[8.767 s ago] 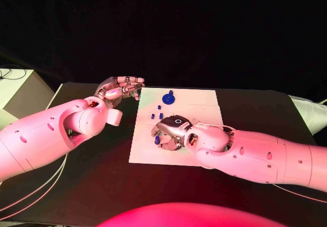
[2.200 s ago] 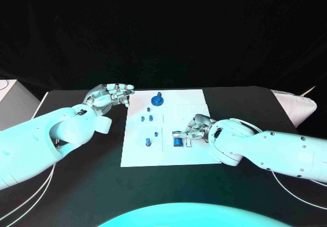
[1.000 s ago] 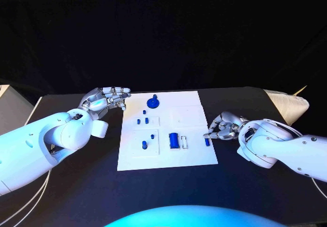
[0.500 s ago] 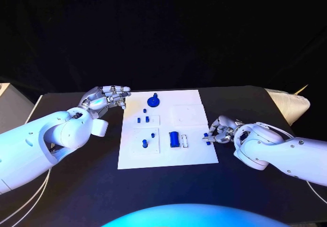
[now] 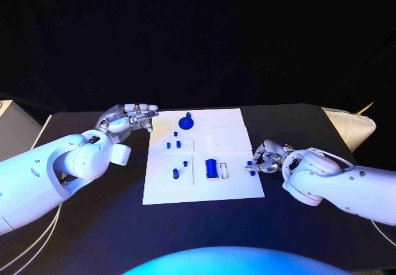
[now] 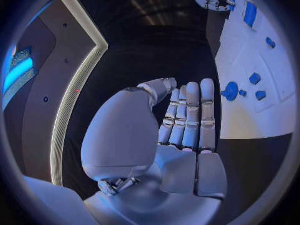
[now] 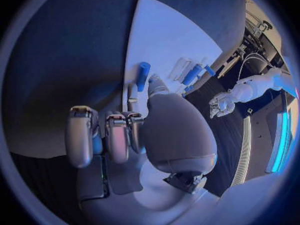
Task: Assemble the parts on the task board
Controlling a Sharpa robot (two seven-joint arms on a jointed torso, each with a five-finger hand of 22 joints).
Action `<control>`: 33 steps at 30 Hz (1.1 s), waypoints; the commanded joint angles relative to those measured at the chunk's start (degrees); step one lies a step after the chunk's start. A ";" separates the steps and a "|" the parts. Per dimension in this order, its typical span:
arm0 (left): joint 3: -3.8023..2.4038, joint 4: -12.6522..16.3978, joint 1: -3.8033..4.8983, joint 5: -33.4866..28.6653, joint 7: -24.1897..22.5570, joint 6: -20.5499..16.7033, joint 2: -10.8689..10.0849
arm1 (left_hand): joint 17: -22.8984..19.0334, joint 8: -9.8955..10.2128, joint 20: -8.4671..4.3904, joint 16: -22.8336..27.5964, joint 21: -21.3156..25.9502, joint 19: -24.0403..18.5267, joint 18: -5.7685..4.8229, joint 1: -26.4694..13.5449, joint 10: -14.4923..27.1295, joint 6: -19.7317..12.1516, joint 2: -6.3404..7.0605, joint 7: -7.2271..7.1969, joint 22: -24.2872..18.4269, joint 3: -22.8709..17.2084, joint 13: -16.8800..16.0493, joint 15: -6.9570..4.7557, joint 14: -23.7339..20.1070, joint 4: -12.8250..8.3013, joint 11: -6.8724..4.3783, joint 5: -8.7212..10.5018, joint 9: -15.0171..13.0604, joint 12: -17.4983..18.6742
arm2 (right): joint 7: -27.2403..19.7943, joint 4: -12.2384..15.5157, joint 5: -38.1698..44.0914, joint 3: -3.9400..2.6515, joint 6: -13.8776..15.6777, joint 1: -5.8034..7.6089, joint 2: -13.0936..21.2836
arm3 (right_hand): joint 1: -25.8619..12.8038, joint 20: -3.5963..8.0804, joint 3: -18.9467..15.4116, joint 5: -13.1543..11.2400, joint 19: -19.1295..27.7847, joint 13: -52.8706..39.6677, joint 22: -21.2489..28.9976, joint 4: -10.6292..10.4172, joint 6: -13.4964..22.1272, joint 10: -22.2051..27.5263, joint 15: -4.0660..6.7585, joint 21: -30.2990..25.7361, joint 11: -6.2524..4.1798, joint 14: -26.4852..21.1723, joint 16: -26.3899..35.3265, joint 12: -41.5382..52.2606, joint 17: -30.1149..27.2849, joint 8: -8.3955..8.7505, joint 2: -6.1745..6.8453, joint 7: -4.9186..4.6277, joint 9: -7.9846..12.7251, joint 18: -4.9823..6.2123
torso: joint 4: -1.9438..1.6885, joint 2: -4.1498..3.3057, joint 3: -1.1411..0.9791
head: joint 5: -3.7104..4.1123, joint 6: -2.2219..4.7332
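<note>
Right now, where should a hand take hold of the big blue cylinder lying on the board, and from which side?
Probably from above, fingers across the middle of the blue cylinder: it lies flat on the task board, long axis front-to-back, with its long sides mostly exposed.

A black table (image 5: 99, 229) with a pale box (image 5: 12, 123) just beside its edge.

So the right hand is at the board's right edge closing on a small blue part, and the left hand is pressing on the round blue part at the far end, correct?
Not quite. The left hand hovers beside the task board, off its left edge, touching nothing; the head view shows it apart from the round blue part. The right hand is closing on a small blue part at the right edge.
</note>
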State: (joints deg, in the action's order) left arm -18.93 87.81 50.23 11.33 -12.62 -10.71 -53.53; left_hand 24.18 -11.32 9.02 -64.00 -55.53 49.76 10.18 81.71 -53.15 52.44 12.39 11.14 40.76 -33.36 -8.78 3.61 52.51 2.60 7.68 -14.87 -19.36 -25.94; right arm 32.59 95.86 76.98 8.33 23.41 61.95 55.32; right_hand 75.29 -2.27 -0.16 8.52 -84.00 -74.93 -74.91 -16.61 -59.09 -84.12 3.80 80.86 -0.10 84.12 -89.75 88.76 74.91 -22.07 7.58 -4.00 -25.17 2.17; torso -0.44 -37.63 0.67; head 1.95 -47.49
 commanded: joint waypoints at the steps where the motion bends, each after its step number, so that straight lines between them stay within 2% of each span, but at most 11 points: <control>1: -0.04 0.16 -0.02 -0.22 -0.42 1.03 0.03 | -0.06 -0.35 -0.16 0.21 0.31 0.43 0.45 -0.32 0.32 0.06 -0.14 0.09 -0.05 0.01 0.09 0.03 -0.17 0.46 0.08 -0.28 0.09 -0.39 | 0.92 0.08 0.97 0.26 -2.65 -0.49 -0.29 | 3.04 0.45 2.13 3.22 -4.47 -14.26 -12.21 0.19 -0.44 -5.16 0.30 -0.07 -0.24 5.88 -0.25 -0.14 15.09 0.56 0.38 0.02 0.43 -0.42 | -0.06 0.00 0.03 | 0.06 -0.10; 3: -0.04 0.16 -0.03 -0.22 -0.37 1.04 0.03 | -0.06 -0.35 -0.16 0.21 0.32 0.44 0.45 -0.31 0.33 0.05 -0.14 0.09 -0.06 0.01 0.09 0.03 -0.17 0.46 0.08 -0.29 0.09 -0.39 | 1.08 0.16 1.08 0.26 -3.40 -0.55 -0.38 | 3.61 0.47 2.71 3.36 -4.47 -14.24 -12.21 0.19 -0.49 -5.13 0.32 -0.11 -0.26 5.88 -0.25 -0.19 15.09 0.67 0.58 0.02 0.52 -0.41 | -0.07 0.03 0.04 | 0.14 -0.21; 5: -0.04 0.16 -0.03 -0.22 -0.34 1.05 0.03 | -0.06 -0.35 -0.16 0.20 0.33 0.45 0.45 -0.30 0.33 0.04 -0.14 0.09 -0.07 0.00 0.10 0.02 -0.17 0.46 0.08 -0.29 0.10 -0.39 | 1.26 0.21 1.41 0.27 -4.07 -0.60 -0.49 | 4.79 0.52 3.89 4.95 -4.47 -14.20 -12.24 0.26 -0.56 -5.09 0.34 -0.11 -0.27 5.88 -0.25 -0.28 15.09 0.93 1.11 0.02 0.74 -0.42 | -0.03 0.04 0.07 | 0.13 -0.19; 8: -0.04 0.19 -0.04 -0.22 -0.29 1.07 0.03 | -0.06 -0.35 -0.16 0.20 0.34 0.45 0.45 -0.29 0.34 0.03 -0.16 0.09 -0.08 -0.01 0.10 0.02 -0.16 0.47 0.08 -0.30 0.11 -0.40 | 1.59 0.23 2.48 0.34 -5.15 -0.70 -0.78 | 6.38 0.53 5.29 6.06 -4.45 -14.13 -12.24 0.45 -0.72 -5.01 0.34 -0.20 -0.25 5.88 -0.25 -0.42 15.09 1.23 2.12 -0.01 1.00 -0.41 | 0.03 0.03 0.08 | 0.08 -0.24; 10: -0.04 0.21 -0.04 -0.22 -0.27 1.08 0.02 | -0.06 -0.35 -0.16 0.20 0.34 0.45 0.45 -0.29 0.34 0.03 -0.16 0.09 -0.08 -0.01 0.10 0.02 -0.16 0.47 0.08 -0.30 0.11 -0.40 | 1.84 0.21 3.22 0.38 -5.51 -0.82 -0.96 | 7.92 0.55 6.98 8.13 -4.45 -14.06 -12.25 0.44 -0.99 -4.94 0.31 -0.24 -0.23 5.88 -0.25 -0.56 15.09 1.51 2.77 -0.04 1.27 -0.41 | 0.01 0.04 0.07 | 0.09 -0.23; 13: -0.04 0.21 -0.04 -0.21 -0.25 1.07 0.01 | -0.06 -0.34 -0.17 0.20 0.35 0.47 0.46 -0.26 0.35 0.02 -0.18 0.09 -0.09 -0.04 0.11 0.02 -0.16 0.46 0.08 -0.31 0.11 -0.40 | 2.35 0.21 3.92 0.41 -5.42 -1.00 -1.12 | 9.75 0.59 10.06 9.38 -4.47 -14.06 -12.31 0.55 -1.47 -4.93 0.41 -0.18 -0.33 5.88 -0.25 -0.58 15.09 1.78 3.11 0.02 1.58 -0.42 | -0.03 0.04 0.05 | 0.08 -0.22; 14: -0.04 0.21 -0.04 -0.21 -0.25 1.07 -0.01 | -0.06 -0.34 -0.17 0.20 0.35 0.47 0.46 -0.26 0.35 0.02 -0.18 0.09 -0.09 -0.04 0.11 0.02 -0.16 0.46 0.08 -0.31 0.11 -0.40 | 2.53 0.22 4.16 0.42 -5.23 -1.04 -1.16 | 10.04 0.64 11.45 10.55 -4.48 -14.08 -12.33 0.49 -1.68 -4.95 0.41 -0.16 -0.34 5.88 -0.25 -0.55 15.09 1.85 3.40 0.01 1.68 -0.43 | -0.04 0.04 0.05 | 0.09 -0.23; 17: -0.04 0.21 -0.04 -0.21 -0.23 1.07 -0.02 | -0.06 -0.34 -0.17 0.20 0.35 0.47 0.46 -0.26 0.35 0.02 -0.18 0.09 -0.09 -0.04 0.11 0.02 -0.16 0.46 0.08 -0.31 0.11 -0.40 | 2.88 0.33 4.43 0.44 -4.16 -1.14 -1.25 | 9.43 0.66 14.12 12.25 -4.52 -14.22 -12.40 0.26 -2.26 -5.08 0.49 -0.05 -0.48 5.88 -0.25 -0.32 15.09 1.74 3.91 0.19 1.70 -0.46 | -0.03 0.02 0.06 | 0.08 -0.22; 26: -0.04 0.20 -0.04 -0.21 -0.22 1.12 -0.03 | -0.06 -0.34 -0.17 0.20 0.35 0.47 0.46 -0.26 0.35 0.02 -0.18 0.09 -0.09 -0.04 0.11 0.02 -0.16 0.46 0.08 -0.31 0.11 -0.40 | 2.59 1.78 1.55 0.37 -0.19 -1.18 -1.30 | 6.83 0.83 17.35 13.98 -4.68 -14.47 -12.67 0.27 -2.54 -5.33 0.70 0.68 -0.71 5.88 -0.25 0.13 15.09 1.39 4.76 0.48 1.44 -0.59 | -0.01 0.01 -0.01 | -0.02 -0.20; 33: -0.04 0.17 -0.05 -0.21 -0.19 1.18 0.00 | -0.06 -0.34 -0.17 0.20 0.35 0.47 0.46 -0.26 0.35 0.02 -0.18 0.09 -0.09 -0.04 0.11 0.02 -0.16 0.46 0.08 -0.31 0.11 -0.40 | 1.80 4.44 -3.19 -0.03 2.11 -0.10 -1.42 | 5.18 0.90 18.53 14.16 -4.78 -14.65 -12.84 0.18 -2.62 -5.50 0.78 1.18 -0.81 5.88 -0.25 0.46 15.09 1.12 4.88 0.60 1.22 -0.69 | -0.02 0.02 0.06 | 0.01 -0.25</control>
State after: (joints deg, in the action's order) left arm -18.93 87.84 50.18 11.32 -12.51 -10.53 -53.62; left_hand 24.19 -11.32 8.81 -64.00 -55.53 49.97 10.18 81.71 -53.15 52.43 12.39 11.14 40.73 -33.53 -8.74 3.60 52.51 2.77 7.68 -14.87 -19.32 -26.13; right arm 34.39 99.78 77.39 8.42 24.53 61.57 54.04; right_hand 80.81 -1.85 18.13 22.37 -84.01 -74.91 -74.95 -16.43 -61.34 -84.13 4.23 81.75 -0.53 84.12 -89.75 89.00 74.91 -20.76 12.56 -3.54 -23.65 2.16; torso -0.46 -37.63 0.69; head 1.94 -47.71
